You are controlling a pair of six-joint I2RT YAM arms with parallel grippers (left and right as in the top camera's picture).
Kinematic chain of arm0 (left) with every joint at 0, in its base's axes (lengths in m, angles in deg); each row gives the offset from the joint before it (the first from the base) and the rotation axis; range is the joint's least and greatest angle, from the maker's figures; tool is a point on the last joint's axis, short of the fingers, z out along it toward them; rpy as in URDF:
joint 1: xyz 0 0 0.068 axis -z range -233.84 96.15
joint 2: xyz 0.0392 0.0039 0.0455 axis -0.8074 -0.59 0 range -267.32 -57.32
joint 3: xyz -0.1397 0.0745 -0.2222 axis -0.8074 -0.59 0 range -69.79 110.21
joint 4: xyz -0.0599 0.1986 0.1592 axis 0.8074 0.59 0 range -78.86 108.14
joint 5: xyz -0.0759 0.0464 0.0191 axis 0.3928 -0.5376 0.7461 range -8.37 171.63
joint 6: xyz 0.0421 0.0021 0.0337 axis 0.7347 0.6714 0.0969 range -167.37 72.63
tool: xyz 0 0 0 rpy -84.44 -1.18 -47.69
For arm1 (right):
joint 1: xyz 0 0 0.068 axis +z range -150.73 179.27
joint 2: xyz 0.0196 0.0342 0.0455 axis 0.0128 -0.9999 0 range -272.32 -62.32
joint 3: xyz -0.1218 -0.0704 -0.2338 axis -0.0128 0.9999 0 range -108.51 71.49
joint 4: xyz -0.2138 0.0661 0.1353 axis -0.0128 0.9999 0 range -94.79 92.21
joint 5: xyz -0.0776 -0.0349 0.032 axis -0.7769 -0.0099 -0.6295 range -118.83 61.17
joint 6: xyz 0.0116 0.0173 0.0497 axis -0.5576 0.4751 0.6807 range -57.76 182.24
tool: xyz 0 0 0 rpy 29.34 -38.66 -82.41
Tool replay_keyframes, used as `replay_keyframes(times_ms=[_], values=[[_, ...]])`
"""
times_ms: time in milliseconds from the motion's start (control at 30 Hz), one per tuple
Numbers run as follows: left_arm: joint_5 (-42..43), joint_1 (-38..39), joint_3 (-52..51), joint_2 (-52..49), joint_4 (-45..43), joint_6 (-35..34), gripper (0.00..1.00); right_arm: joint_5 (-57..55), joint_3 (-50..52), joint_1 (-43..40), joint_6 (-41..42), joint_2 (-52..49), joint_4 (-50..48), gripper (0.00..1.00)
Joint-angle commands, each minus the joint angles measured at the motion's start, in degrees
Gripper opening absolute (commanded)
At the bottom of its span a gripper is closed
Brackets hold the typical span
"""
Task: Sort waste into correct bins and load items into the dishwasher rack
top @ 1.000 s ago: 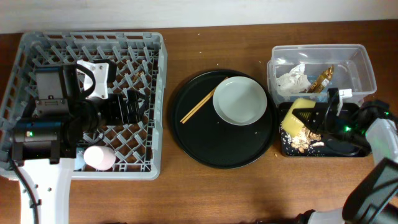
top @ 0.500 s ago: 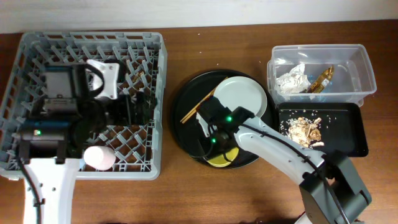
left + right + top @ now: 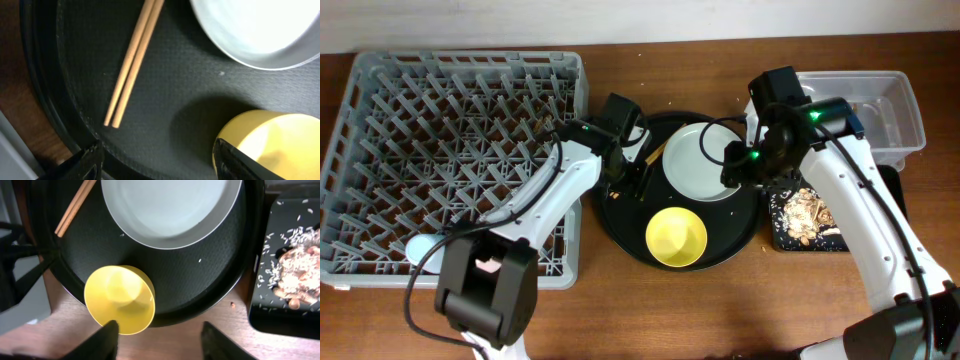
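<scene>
On the round black tray [image 3: 620, 215] a yellow bowl [image 3: 677, 236] stands upright near the front rim, with the pale plate [image 3: 705, 160] behind it. Brown chopsticks [image 3: 132, 60] lie left of the plate. My left gripper [image 3: 157, 165] hangs open just above the tray, between the chopsticks' near end and the bowl [image 3: 270, 140], holding nothing. The right gripper [image 3: 162, 342] is open and empty above the plate's right edge, and the bowl [image 3: 120, 300] sits in front of it to the left. The dishwasher rack [image 3: 380, 75] fills the left side.
A shallow black tray [image 3: 782, 235] with beige scraps [image 3: 805, 210] lies right of the round tray. The clear tub [image 3: 895, 110] stands behind it, partly hidden by my right arm. Something pale blue [image 3: 420, 248] rests at the rack's front left. My left arm crosses the rack's right wall.
The right gripper carried the yellow bowl from the black scrap tray onto the round tray, let it go and drew back to the right. The left arm swung from the rack to the round tray.
</scene>
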Motion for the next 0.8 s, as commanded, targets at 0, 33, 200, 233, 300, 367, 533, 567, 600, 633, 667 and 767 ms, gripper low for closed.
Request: replay_keyframes(times_ms=[0, 33, 200, 233, 300, 367, 533, 567, 600, 633, 667, 767], values=[[-1.4, 0.2, 0.0, -1.7, 0.0, -0.4, 0.70, 0.3, -1.0, -0.3, -0.4, 1.0, 0.3, 0.61], [-1.4, 0.2, 0.5, -1.4, 1.1, -0.4, 0.70, 0.3, -0.9, -0.3, -0.4, 1.0, 0.3, 0.66], [-11.1, -0.1, 8.4, 13.3, 9.0, -1.4, 0.99, 0.3, -0.9, -0.3, -0.3, 1.0, 0.2, 0.98], [-11.1, 0.0, 8.4, 14.8, 9.0, -1.4, 0.99, 0.3, -0.9, -0.3, -0.4, 1.0, 0.2, 0.99], [-11.1, 0.0, 8.4, 14.8, 9.0, -1.4, 0.99, 0.3, -1.0, -0.3, -0.3, 1.0, 0.2, 0.98], [-11.1, 0.0, 8.4, 14.8, 9.0, -1.4, 0.99, 0.3, -1.0, -0.3, -0.4, 1.0, 0.2, 0.99], [-11.1, 0.0, 8.4, 14.8, 9.0, -1.4, 0.99, -8.4, 0.5, -0.4, -17.4, 27.9, -12.4, 0.99], [-11.1, 0.0, 8.4, 14.8, 9.0, -1.4, 0.99, -8.9, 0.6, -0.4, -20.6, 30.9, -12.2, 0.98], [-11.1, 0.0, 8.4, 14.8, 9.0, -1.4, 0.99, -10.8, 1.8, -0.4, -22.9, 34.9, -12.3, 0.98], [-11.1, 0.0, 8.4, 14.8, 9.0, -1.4, 0.99, -11.8, 5.6, -1.2, -23.5, 39.6, -13.2, 0.98], [-11.1, 0.0, 8.4, 14.7, 9.0, -1.4, 0.99, -11.8, 12.9, -3.3, -23.5, 45.7, -16.6, 0.98], [-11.1, 0.0, 8.4, 14.8, 9.0, -1.4, 0.99, -10.5, 46.7, -8.4, -23.3, 68.2, -33.6, 0.98]])
